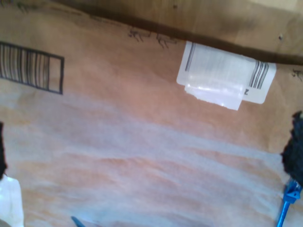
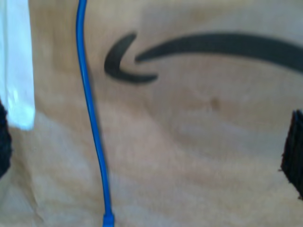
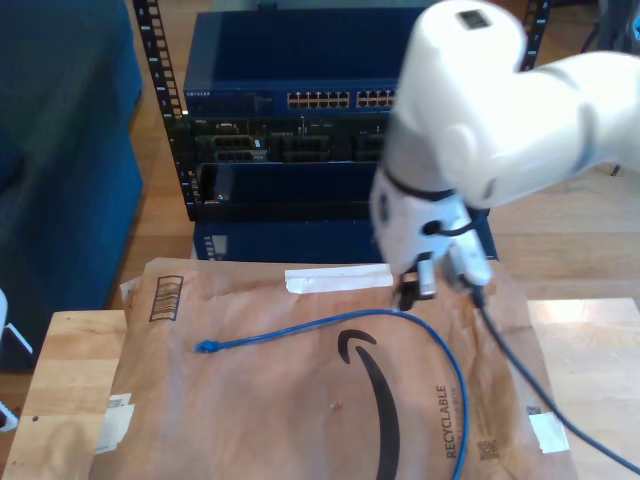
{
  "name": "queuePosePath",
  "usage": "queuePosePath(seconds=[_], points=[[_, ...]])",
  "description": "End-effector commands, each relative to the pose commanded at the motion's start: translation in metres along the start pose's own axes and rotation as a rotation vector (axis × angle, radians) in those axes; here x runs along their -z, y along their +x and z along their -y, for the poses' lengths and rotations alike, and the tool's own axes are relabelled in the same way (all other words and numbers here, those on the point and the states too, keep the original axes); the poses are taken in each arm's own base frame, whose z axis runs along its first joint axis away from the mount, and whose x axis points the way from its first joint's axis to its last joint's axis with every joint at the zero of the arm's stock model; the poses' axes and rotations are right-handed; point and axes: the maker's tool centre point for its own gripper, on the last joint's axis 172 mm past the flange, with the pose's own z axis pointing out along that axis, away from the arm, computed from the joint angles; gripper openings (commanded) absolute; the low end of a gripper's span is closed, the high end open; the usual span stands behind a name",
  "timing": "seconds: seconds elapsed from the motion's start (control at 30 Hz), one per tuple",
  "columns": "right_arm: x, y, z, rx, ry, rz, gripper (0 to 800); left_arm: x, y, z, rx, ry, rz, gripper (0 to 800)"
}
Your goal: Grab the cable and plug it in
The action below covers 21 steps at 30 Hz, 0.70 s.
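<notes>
- The blue Ethernet cable (image 3: 420, 330) lay loose on a flattened brown paper mailer (image 3: 300, 420) spread over the wooden counter (image 3: 70, 370). Nothing was gripping it.
- My first claw (image 1: 151, 165): dark fingertips (image 1: 294, 151) sat wide apart at the two edges of the first wrist view, with bare paper between them. One translucent-blue plug (image 1: 289, 194) of the cable was just beside one fingertip, not between the two.
- A white shipping label (image 1: 225, 75) and a printed barcode (image 1: 31, 66) were on the paper ahead of that claw.
- My second claw (image 2: 149, 142) was also spread, fingertips (image 2: 293, 151) at the frame edges. The cable ran along the paper between them, closer to one fingertip, and I couldn't tell any contact.
- The black printed arrow logo (image 2: 203, 49) was on the paper beyond the second claw, with a strip of white tape (image 2: 19, 66) off to the side.
- In the exterior view, a white arm (image 3: 480, 130) hung over the mailer's far edge, right near the cable's bend; I couldn't tell which arm it was.
- Beyond it stood a rack (image 3: 300, 120) with a blue network switch (image 3: 300, 70) showing rows of ports.
- The cable's free plug lay at the exterior view's left, well apart from that arm.
</notes>
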Motion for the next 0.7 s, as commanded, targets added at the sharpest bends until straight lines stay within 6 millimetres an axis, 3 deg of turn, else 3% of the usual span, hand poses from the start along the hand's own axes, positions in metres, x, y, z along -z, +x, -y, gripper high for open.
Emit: queuePosePath(seconds=[0.2, 0.4, 0.53, 0.7], points=[[-0.049, -0.07, 0.002, 0.072, -0.048, -0.014, 793, -0.016, -0.005, -0.017, 0.023, 0.014, -0.006, 800], [-0.088, -0.141, 0.026, 0.084, -0.014, 0.01, 791, -0.032, 0.002, -0.04, 0.033, 0.007, -0.011, 800], [-0.122, -0.158, 0.046, 0.018, -0.016, 0.009, 790, -0.042, 0.003, -0.049, 0.042, 0.01, -0.011, 800], [-0.148, -0.162, 0.049, 0.018, -0.04, -0.008, 778, -0.045, -0.011, -0.052, 0.032, 0.008, -0.022, 800]])
